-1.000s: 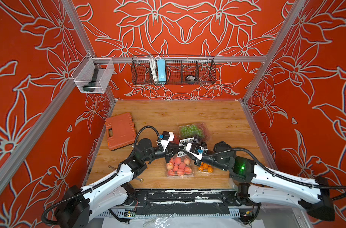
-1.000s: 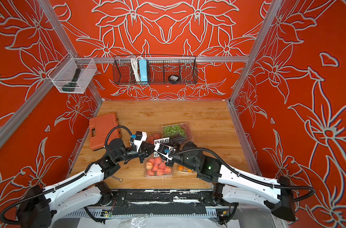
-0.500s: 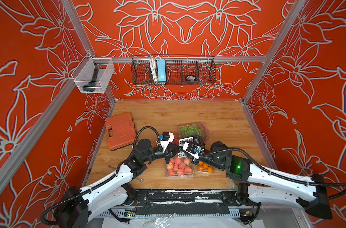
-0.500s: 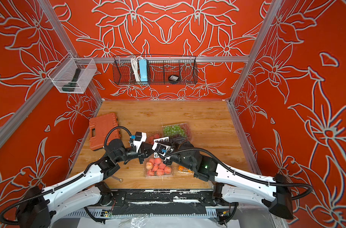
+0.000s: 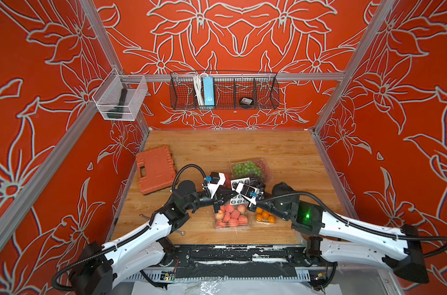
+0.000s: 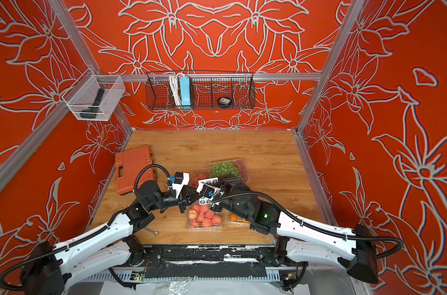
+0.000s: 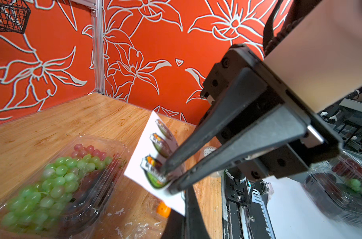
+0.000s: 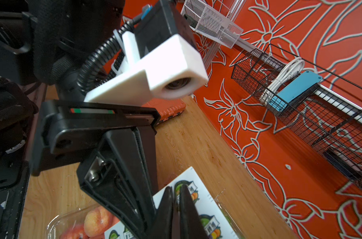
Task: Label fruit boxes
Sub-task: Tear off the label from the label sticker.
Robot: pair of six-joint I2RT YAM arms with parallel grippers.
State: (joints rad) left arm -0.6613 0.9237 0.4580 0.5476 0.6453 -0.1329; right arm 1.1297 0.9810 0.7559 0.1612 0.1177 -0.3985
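Four clear fruit boxes are sitting clustered at the near middle of the desk (image 5: 281, 153). The large peach box (image 5: 231, 217) is lying nearest, with the orange box (image 5: 264, 217) just to its right. The grape box (image 5: 250, 168) is sitting farther back, and the small peach box (image 6: 200, 177) is left of the grapes, partly hidden by the left arm's wrist camera.

Above them the left gripper (image 7: 169, 181) is pointing in from the left. Its jaws are pinching one end of the sticker sheet (image 7: 143, 157) and holding it tilted in the air over the large peach box's far end.

The right gripper (image 8: 177, 192) is pointing in from the right, its fingers still slightly apart, closing at a sticker on that sheet. Whether they will grip the sticker alone or the paper too is not showing.

An orange tool case (image 5: 156, 168) is lying at the desk's left edge, well apart.
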